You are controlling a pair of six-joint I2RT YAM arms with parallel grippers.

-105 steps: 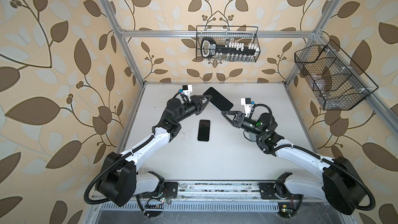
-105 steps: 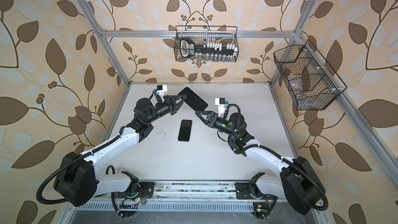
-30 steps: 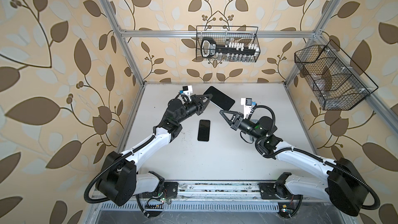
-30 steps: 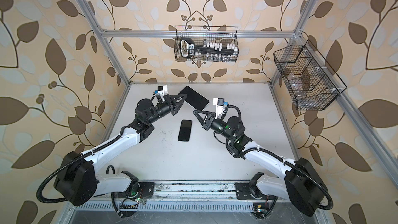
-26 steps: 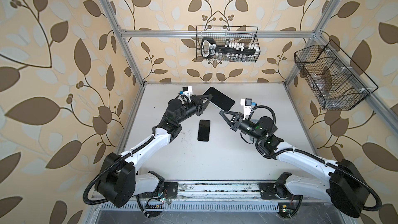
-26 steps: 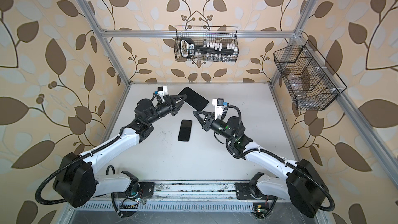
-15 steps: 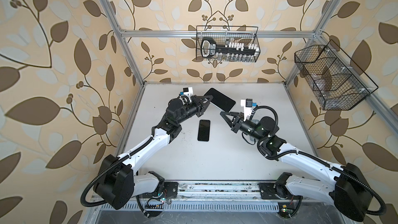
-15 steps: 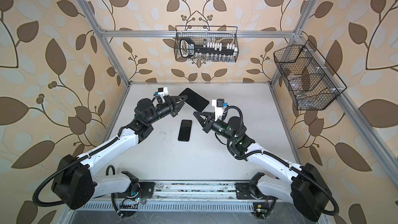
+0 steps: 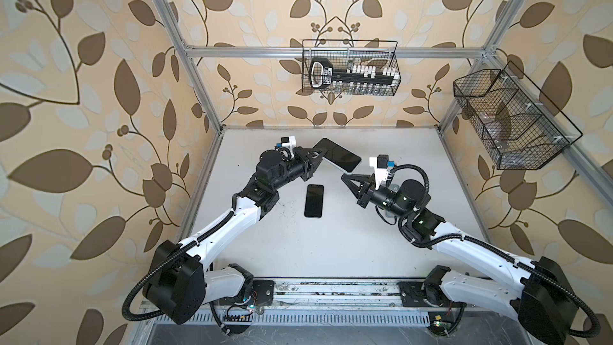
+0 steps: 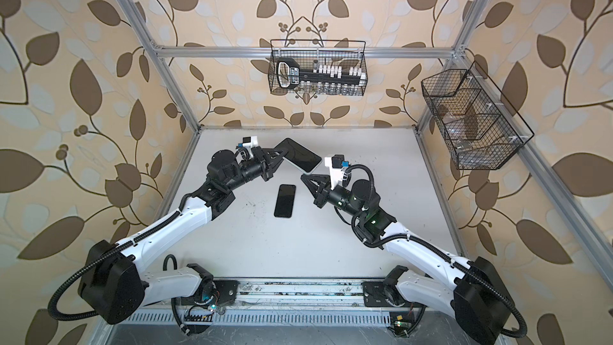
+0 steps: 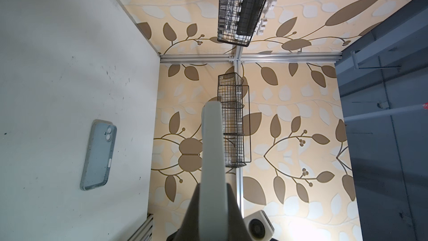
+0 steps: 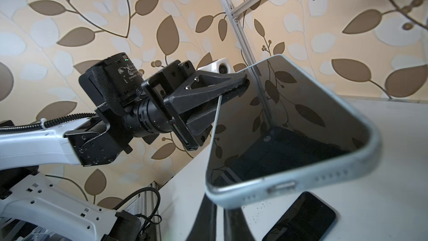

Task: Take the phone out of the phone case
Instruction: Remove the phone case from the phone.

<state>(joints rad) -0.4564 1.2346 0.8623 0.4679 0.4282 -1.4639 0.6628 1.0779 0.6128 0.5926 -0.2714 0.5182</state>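
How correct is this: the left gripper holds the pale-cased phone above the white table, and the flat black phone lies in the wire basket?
The last part is wrong: both top views show the flat black phone lying on the white table. The left gripper does hold the pale-cased phone above it.

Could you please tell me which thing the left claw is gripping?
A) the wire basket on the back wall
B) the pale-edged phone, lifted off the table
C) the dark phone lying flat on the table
B: the left claw pinches a corner of the pale-edged phone in the air, while the dark phone lies flat, untouched.
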